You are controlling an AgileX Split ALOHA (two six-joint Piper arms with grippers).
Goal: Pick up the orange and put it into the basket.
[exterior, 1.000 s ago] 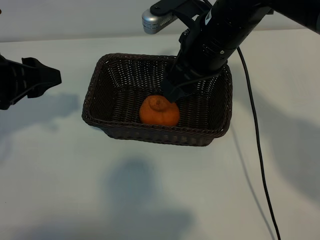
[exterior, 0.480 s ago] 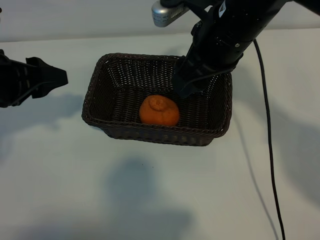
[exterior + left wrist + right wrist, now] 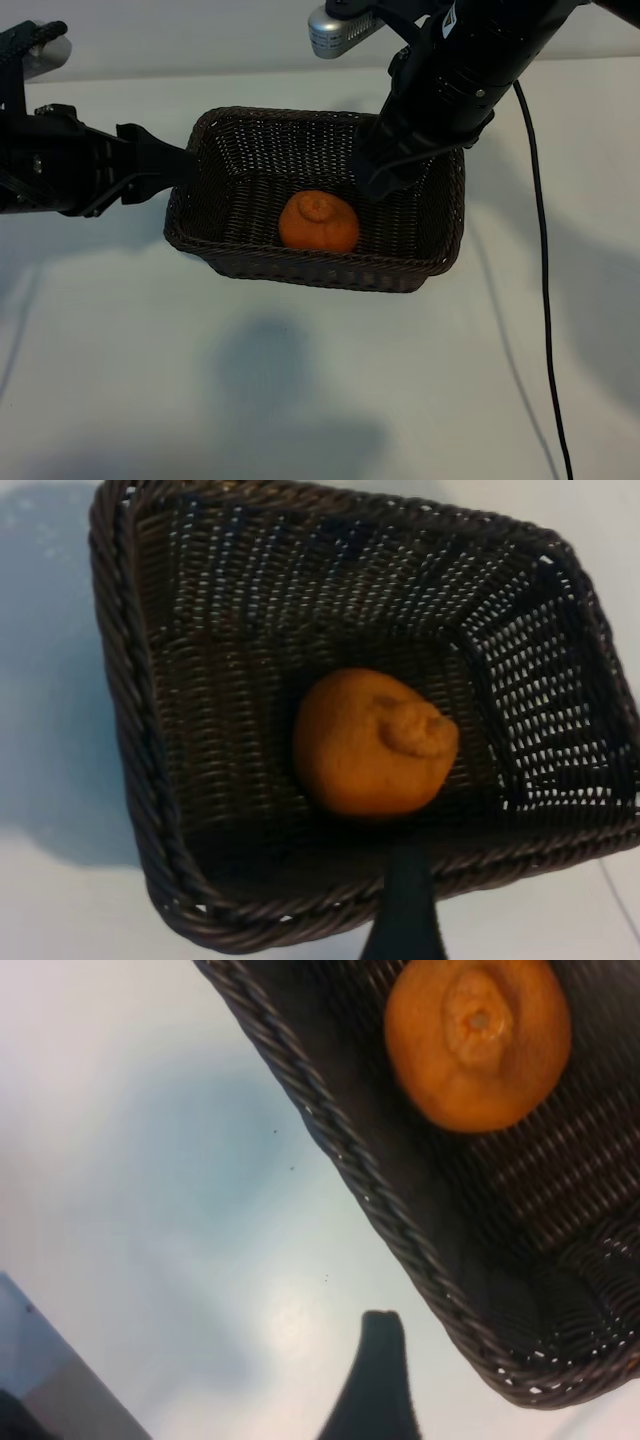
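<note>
The right gripper point(image 3: 368, 185) is held above the far right part of the basket point(image 3: 300, 268), pointing steeply down, and its fingers are spread wide with nothing between them — 1 dark fingertip point(image 3: 372, 1380) is seen in the right wrist view, clear of the fruit. Just beside and below that gripper, the orange point(image 3: 318, 222) is seen lying on the woven floor of the basket, near the middle and toward the near wall, with its knobby bump turned upward. It is touched by neither gripper.

The left gripper point(image 3: 165, 165) is positioned at the left end of the basket, just outside the braided rim, and is angled down toward the inside; its fingers are likewise parted and empty. In the left wrist view, 1 finger point(image 3: 405, 910) is shown crossing the rim, with the orange point(image 3: 372, 742) beyond it on the basket floor.

The basket is set on a white table point(image 3: 300, 380) — a black cable point(image 3: 540, 300) hangs above the surface at the right.
</note>
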